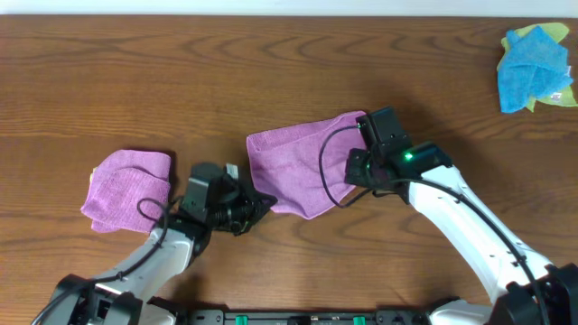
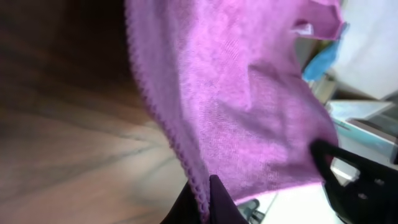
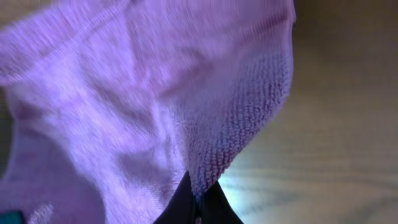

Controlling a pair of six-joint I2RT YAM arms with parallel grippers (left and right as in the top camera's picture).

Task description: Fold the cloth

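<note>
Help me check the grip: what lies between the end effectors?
The purple cloth stretches from the left end effector to the right end effector, both shut on it; the overhead view shows this.

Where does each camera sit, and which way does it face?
Overhead: above the table, facing straight down; left gripper and right gripper hold the purple cloth.
Left wrist: on the left arm, facing along its fingers, shut on the cloth's hem.
Right wrist: on the right arm, facing along its fingers, shut on another edge.
Shared: all three show that cloth.
</note>
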